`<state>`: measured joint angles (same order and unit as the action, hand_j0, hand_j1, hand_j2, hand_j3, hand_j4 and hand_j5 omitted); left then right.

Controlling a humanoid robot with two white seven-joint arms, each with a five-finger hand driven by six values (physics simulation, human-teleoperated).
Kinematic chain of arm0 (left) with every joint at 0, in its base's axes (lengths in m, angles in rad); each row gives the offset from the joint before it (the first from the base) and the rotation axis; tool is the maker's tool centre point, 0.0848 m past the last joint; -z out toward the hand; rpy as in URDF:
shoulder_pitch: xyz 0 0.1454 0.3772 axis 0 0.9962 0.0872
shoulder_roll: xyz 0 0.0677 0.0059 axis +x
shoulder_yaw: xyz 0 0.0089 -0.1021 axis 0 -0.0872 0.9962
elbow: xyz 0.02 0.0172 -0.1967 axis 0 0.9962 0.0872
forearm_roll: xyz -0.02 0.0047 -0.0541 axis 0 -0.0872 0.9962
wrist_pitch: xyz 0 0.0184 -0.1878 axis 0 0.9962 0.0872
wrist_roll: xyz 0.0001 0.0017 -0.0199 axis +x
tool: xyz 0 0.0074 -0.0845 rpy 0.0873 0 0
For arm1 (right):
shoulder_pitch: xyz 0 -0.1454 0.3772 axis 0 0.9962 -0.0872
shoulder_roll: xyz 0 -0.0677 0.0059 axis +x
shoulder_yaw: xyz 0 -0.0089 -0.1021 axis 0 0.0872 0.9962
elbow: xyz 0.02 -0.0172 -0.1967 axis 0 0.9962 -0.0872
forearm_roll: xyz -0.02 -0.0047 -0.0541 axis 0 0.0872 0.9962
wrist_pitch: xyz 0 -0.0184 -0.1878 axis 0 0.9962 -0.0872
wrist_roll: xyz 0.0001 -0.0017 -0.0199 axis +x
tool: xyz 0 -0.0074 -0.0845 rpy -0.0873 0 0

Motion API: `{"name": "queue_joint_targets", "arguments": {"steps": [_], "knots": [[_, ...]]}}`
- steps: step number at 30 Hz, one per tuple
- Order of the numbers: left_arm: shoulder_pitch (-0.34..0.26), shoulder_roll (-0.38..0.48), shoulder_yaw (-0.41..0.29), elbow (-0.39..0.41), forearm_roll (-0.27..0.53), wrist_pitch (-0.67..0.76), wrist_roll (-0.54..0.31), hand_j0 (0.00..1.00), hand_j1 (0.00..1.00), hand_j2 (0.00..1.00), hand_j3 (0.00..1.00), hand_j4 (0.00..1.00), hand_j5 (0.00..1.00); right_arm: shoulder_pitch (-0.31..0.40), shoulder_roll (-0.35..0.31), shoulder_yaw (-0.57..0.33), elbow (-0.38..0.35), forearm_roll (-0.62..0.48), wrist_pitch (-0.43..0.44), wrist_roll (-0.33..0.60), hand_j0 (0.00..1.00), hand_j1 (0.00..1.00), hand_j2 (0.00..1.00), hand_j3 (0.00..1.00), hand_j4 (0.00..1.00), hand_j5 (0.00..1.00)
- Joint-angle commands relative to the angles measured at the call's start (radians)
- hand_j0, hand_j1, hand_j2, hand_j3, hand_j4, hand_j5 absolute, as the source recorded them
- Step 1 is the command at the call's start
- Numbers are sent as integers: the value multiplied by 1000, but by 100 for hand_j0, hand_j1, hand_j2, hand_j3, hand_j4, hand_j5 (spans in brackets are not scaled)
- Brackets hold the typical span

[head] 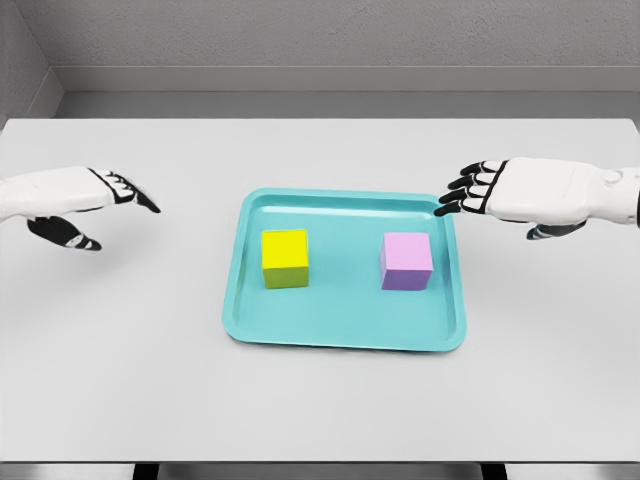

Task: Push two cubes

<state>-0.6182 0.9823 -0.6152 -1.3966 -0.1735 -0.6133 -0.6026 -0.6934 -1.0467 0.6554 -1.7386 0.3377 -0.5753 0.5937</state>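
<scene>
Head view has both hands, left hand (pixel 95 205) and right hand (pixel 500 190), spread and empty outside the tray (pixel 345 340), so I'd reach in flat-fingered and nudge the yellow cube (pixel 285 258) and pink cube (pixel 406 260) squarely from their outer faces.

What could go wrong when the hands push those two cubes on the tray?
The yellow cube and pink cube sit apart inside the teal tray. Its raised rim may catch the left hand or right hand coming in, shifting the tray. An off-centre push could spin a cube.

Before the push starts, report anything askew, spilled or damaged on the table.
Nothing stands out. The yellow cube and pink cube sit upright and apart in the teal tray. The left hand and right hand hover open outside it.
</scene>
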Motion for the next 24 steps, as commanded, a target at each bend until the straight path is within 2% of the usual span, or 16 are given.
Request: {"name": "queue_joint_targets", "arguments": {"steps": [1, 4, 5, 6, 8, 9, 10, 11, 12, 14, 17, 18, 22, 24], "knots": [[-2, -16, 0, 18, 2, 2, -8, 55, 55, 55, 55, 55, 55, 0, -2, 0, 1, -3, 2, 1, 100, 100, 100, 100, 100, 100], [-35, -80, -2, 28, 2, 2, -8, 55, 55, 55, 55, 55, 55, -6, -21, -3, 5, -6, -12, 0, 100, 100, 100, 100, 100, 100], [-35, -108, -2, 30, 3, 2, -8, 48, 48, 48, 48, 48, 48, -5, -22, -5, 5, -8, -32, 0, 100, 100, 100, 100, 100, 100], [-35, -145, -5, 28, 2, 2, -8, 28, 28, 28, 28, 28, 28, -5, -39, -6, 7, -9, -36, -2, 100, 100, 100, 100, 100, 100], [-35, -171, -6, 30, 3, 2, -8, 1, 1, 1, 1, 1, 1, -3, -157, -23, 25, -11, -36, -12, 100, 100, 100, 100, 100, 100], [-35, -172, -8, 25, 3, 2, -8, 1, 1, 1, 1, 1, 1, 6, -208, -59, 21, -14, -36, -11, 100, 100, 100, 100, 100, 100], [-35, -172, -11, 30, 3, 2, -8, 1, 1, 1, 1, 1, 1, 8, -225, -60, 16, -12, -36, 1, 87, 87, 87, 87, 87, 87], [-35, -172, -26, 31, 2, 2, -8, 0, 0, 0, 0, 0, 0, 8, -228, -59, 13, -14, -36, 17, 27, 27, 27, 27, 27, 27], [-35, -171, -32, 30, 0, 2, -8, 0, 0, 0, 0, 0, 0, 8, -208, -53, 11, -14, -36, 17, 3, 3, 3, 3, 3, 3], [-80, -177, -121, 38, -1, 2, -8, 0, 0, 0, 0, 0, 0, 9, -159, -2, 11, -12, -36, 17, 0, 0, 0, 0, 0, 0], [-86, -208, -123, 28, -9, 2, -8, 0, 0, 0, 0, 0, 0, 24, -87, 27, 11, -11, -36, 17, 0, 0, 0, 0, 0, 0], [-86, -240, -124, 28, -63, 2, -8, 0, 0, 0, 0, 0, 0, 29, -73, 30, 11, -9, -36, 17, 2, 2, 2, 2, 2, 2], [-83, -257, -143, 7, -104, 2, -8, 0, 0, 0, 0, 0, 0, 29, -13, 46, 19, 4, -36, 17, 4, 4, 4, 4, 4, 4], [-86, -255, -149, 1, -158, 2, -8, 0, 0, 0, 0, 0, 0, 29, 19, 62, 21, 49, -36, 17, 5, 5, 5, 5, 5, 5]]}}
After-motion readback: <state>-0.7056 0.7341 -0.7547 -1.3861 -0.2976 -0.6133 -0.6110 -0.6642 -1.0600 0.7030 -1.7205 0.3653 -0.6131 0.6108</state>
